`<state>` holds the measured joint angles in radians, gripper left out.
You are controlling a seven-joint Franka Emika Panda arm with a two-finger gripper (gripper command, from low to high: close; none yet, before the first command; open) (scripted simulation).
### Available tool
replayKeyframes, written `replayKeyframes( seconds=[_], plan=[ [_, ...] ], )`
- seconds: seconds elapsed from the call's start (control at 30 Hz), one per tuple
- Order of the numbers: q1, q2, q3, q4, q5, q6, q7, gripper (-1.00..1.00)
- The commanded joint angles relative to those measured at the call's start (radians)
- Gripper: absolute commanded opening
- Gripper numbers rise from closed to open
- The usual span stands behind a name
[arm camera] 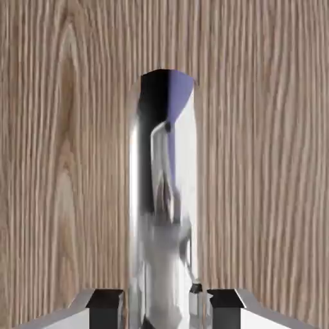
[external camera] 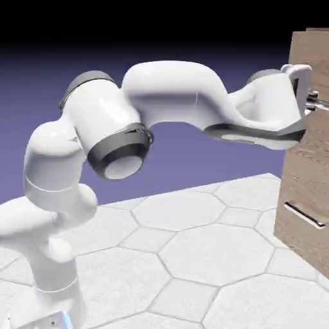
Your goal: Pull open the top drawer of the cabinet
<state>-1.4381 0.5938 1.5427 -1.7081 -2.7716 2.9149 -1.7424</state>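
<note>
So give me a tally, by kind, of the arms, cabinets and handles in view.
Arm: 1
Cabinet: 1
Handles: 2 (top handle, between the gripper's fingers; lower handle)
Total: 4

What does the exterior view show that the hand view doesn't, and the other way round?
Only the exterior view shows the white arm reaching to the cabinet, the pale tiled floor and the lower drawer's handle.

Only the hand view shows the grain close up, and the arm's surroundings mirrored in the shiny upper handle, with a dark fingertip pad on either side.

Both show brown wood and the pincer at that upper handle, apparently closed on it.
</note>
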Motion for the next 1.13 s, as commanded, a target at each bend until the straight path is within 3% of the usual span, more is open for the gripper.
replayKeyframes(
  seconds=[0.0,0.43,0.97,1.0,1.1],
  plan=[
    [-0.036,-0.003,0.03,-0.025,-0.005,-0.004,0.008,-1.0],
    [-0.507,0.059,0.434,-0.344,0.006,-0.047,-0.001,-1.0],
    [-1.072,0.337,0.849,-0.755,0.146,0.017,-0.132,-1.0],
    [-1.072,0.337,0.849,-0.755,0.146,0.017,-0.132,1.0],
    [-1.144,0.38,0.889,-0.797,0.169,0.05,-0.144,1.0]
  ],
)
